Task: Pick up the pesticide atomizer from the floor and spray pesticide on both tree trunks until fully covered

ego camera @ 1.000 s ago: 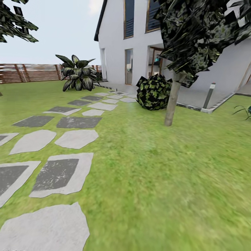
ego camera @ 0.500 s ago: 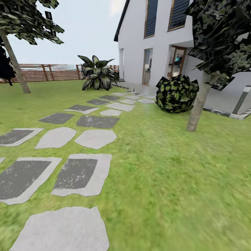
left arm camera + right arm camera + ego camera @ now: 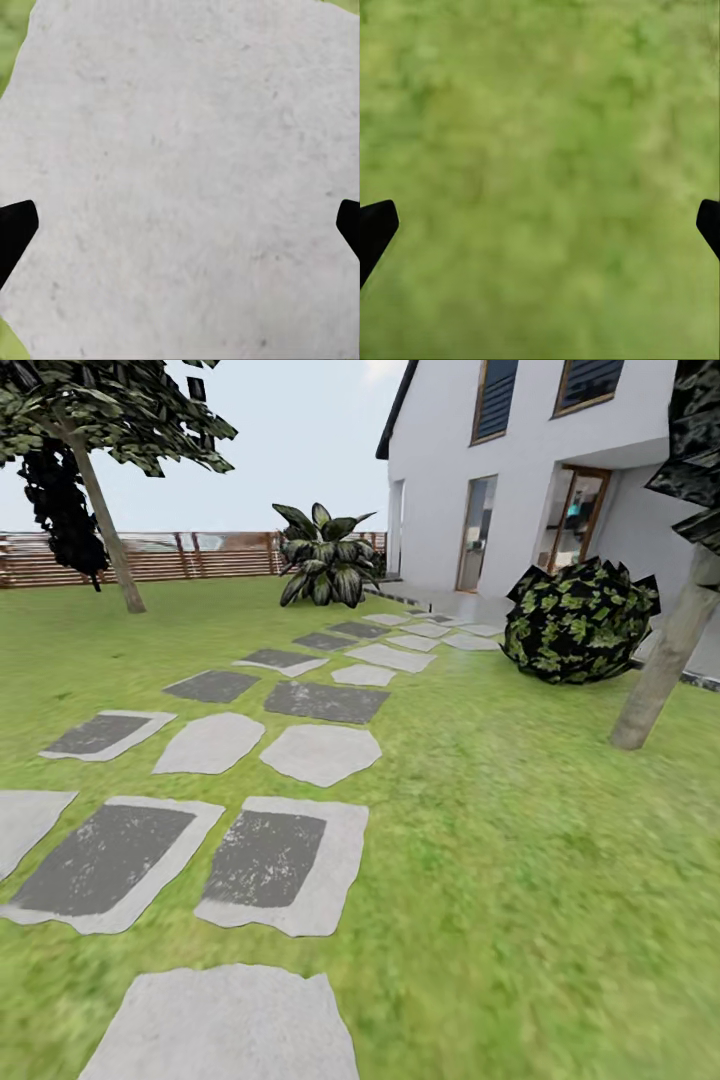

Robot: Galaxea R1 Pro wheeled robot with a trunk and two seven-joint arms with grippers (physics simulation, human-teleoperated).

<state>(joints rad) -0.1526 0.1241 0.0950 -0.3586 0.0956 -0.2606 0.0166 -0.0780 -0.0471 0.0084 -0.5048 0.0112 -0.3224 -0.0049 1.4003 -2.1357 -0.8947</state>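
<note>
Grey paving slab [image 3: 187, 172] under left gripper [image 3: 180, 225], grass [image 3: 540, 150] under right gripper [image 3: 540, 225]; both spread wide, grasping nothing.

Blurry green grass [image 3: 520, 880] all over, with pale grey paving slabs [image 3: 320, 752], some with dark charcoal mottled middles. Brown slatted fence [image 3: 200, 555] far left, white house [image 3: 520, 450], dark green-and-yellow speckled bush [image 3: 580, 622], grey-beige tree trunk [image 3: 665, 660] on the right.

The camera has swung left; a second tree [image 3: 105, 525] by the fence [image 3: 200, 555] has come into view.
</note>
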